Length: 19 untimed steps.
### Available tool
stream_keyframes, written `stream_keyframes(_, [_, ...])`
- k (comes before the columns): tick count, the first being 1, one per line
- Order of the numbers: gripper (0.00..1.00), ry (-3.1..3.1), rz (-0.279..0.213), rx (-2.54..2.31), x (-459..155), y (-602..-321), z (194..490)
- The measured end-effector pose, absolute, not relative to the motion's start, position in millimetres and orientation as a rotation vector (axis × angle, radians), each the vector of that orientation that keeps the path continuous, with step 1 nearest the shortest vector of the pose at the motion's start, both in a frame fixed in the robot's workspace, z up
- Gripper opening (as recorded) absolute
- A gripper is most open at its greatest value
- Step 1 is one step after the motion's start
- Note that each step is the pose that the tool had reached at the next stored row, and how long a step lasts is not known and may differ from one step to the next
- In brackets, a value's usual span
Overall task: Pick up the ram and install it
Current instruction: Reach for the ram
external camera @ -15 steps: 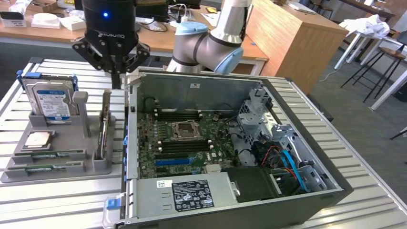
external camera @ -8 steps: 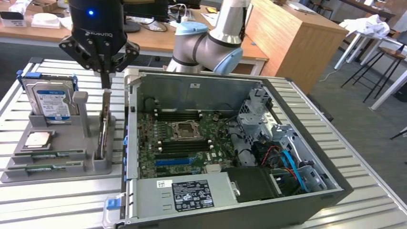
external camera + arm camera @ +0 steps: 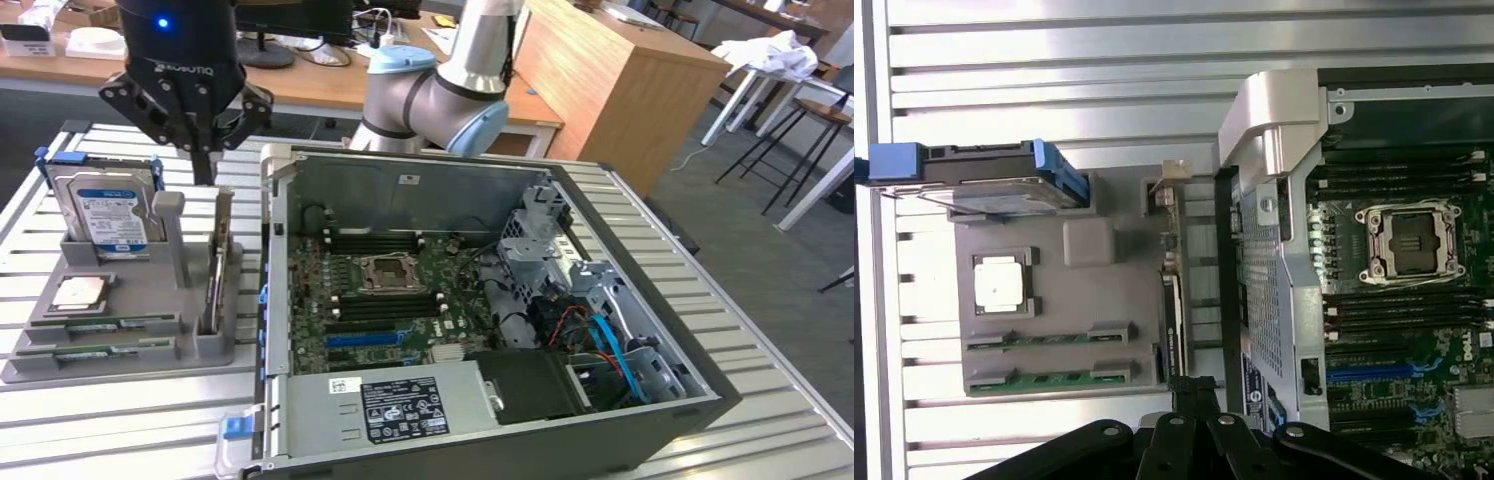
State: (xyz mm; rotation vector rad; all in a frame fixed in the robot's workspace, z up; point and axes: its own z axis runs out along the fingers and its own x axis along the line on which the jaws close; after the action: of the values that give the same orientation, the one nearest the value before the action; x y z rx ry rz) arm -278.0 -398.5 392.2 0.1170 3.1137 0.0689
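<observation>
Your gripper (image 3: 202,175) pressed together, just over end of expansion card (image 3: 214,268) standing on edge in grey holder (image 3: 174,295) on bench (image 3: 80,420); you can't tell contact.

The expansion card (image 3: 214,268), standing on edge in the grey holder (image 3: 134,295), is seen edge-on, so its chips cannot be made out; its lower edge is hidden in the slot. The lower part of the hard drive (image 3: 110,215) is hidden at the holder's back. Above the holder, the body behind the jaws is cut off by the upper edge. Beside the holder, the label (image 3: 404,410) on the computer case (image 3: 601,440) is too small to be read.
</observation>
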Motion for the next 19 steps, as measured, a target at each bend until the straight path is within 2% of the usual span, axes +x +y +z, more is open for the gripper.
stream_keyframes(19, [0.10, 3.114, 0.069, 0.117, -320, -398, 392])
